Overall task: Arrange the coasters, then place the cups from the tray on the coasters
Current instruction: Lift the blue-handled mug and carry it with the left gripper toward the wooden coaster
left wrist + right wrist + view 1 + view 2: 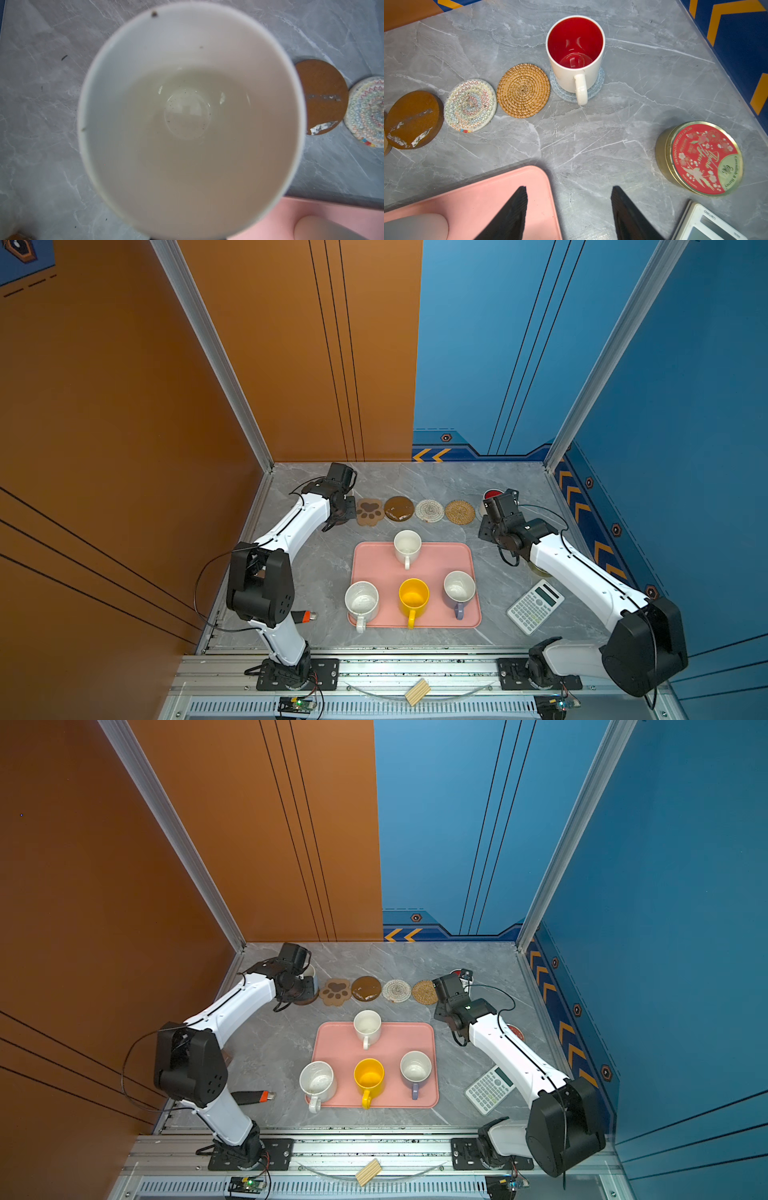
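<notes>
My left gripper [298, 989] is shut on a pale cup [187, 124] with a white inside, at the left end of the coaster row, over a brown disc coaster [305, 1001]. The cup hides its jaws in the left wrist view. Beside it lie the paw coaster [369, 511], a brown disc [399, 508], a cream woven coaster [429, 511] and a rattan one [459, 512]. The red-lined white cup [575, 54] stands on the blue-grey coaster [596, 87]. My right gripper [569, 189] hangs open and empty near the pink tray's [440, 560] far right corner. White [407, 545], speckled [361, 600], yellow [413, 597] and lavender [459, 589] cups stand on the tray.
A white calculator [535, 606] lies right of the tray. A red-topped tin [702, 159] stands under my right forearm. A black and orange stick [305, 616] lies near the left arm's base. Walls close in at the back and both sides.
</notes>
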You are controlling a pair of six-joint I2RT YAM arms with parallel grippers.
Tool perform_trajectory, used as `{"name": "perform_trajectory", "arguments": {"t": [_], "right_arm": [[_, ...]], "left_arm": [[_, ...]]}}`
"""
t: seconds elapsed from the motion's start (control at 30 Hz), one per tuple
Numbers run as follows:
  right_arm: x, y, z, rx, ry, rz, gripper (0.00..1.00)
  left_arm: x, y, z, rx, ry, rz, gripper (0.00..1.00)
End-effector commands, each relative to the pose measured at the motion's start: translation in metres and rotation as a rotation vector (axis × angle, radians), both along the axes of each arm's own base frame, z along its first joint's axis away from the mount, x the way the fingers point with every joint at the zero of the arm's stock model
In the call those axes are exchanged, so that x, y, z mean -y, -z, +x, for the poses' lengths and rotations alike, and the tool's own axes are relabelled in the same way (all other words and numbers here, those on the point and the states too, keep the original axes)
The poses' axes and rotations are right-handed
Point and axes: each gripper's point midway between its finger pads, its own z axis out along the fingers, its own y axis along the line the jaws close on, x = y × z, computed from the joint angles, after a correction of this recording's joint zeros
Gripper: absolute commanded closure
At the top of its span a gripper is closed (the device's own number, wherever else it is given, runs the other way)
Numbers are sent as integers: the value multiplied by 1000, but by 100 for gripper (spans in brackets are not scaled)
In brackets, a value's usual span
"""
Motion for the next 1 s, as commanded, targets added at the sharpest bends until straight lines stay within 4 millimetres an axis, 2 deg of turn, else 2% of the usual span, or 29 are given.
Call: {"name": "perform_trajectory", "arguments": {"t": [0.0,0.3,0.67,0.97], "right_arm": [[3,-15,-5,17,22,7,37],[12,-18,-13,13,40,-6,37],[20,-20,-22,15,55,-4,37],[30,-26,-30,31,80,1,37]], "left_arm": [[-5,-17,21,65,0,12,100],[-10,2,29,24,-2,13,100],[-26,10,33,18,-27,41,100],[-30,17,39,17,-34,33,100]]}}
